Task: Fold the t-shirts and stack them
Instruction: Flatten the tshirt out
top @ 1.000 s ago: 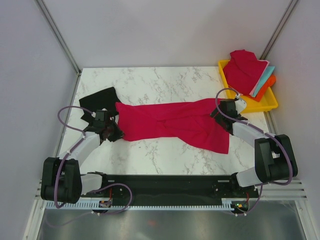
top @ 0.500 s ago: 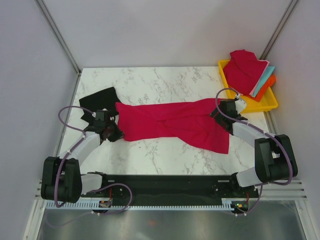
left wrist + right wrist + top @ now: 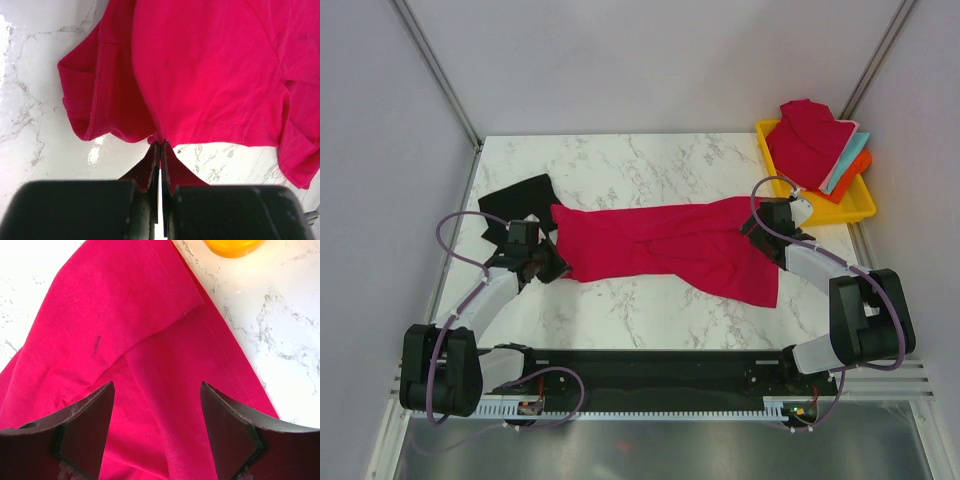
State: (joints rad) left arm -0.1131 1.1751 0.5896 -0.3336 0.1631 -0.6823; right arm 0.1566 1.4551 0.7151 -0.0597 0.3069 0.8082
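Crimson shirt (image 3: 665,250): its hem is pinched in the left tool (image 3: 161,146). The right tool (image 3: 156,392), wide above the other end, should grip that hem before both lift.

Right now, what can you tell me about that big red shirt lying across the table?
The red shirt is a plain crimson short-sleeved tee of soft cloth with stitched hems. It lies stretched crosswise on the marbled table, rumpled and partly lapped over itself, not yet folded. The left gripper is shut on its hem at the left end, near a sleeve. The right gripper stands open over the right end, gripping nothing. A black shirt lies by its left end.
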